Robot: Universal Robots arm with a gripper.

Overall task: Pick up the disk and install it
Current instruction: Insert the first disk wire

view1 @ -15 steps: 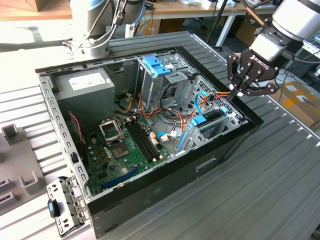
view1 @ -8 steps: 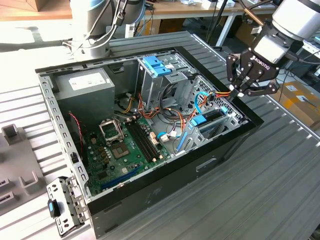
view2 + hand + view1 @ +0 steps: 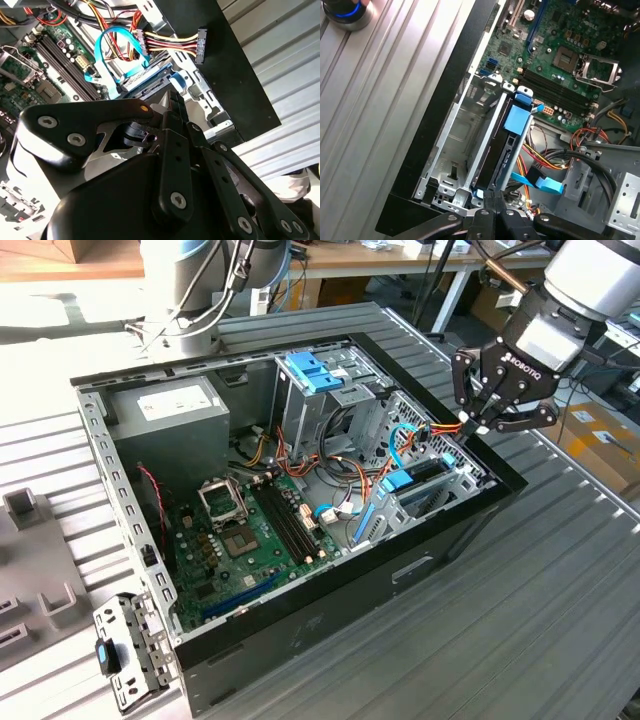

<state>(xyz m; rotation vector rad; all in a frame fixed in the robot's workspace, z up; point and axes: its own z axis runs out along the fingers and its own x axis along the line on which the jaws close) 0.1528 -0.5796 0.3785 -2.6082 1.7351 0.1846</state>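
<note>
While the disk [image 3: 509, 145] stands on edge in the drive cage [image 3: 455, 150] at the computer case's [image 3: 400, 570] front corner, the tool [image 3: 487, 416], fingers drawn together and holding nothing, hovers just above it, apparently to press it home.

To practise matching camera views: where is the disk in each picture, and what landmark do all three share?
Exterior view: disk in the metal cage, toward the exterior view's right.
First wrist view: disk edge-on in that cage, beside the case wall.
Second wrist view: disk beside the blue cable loop.
Shared landmark: green circuit board.
</note>
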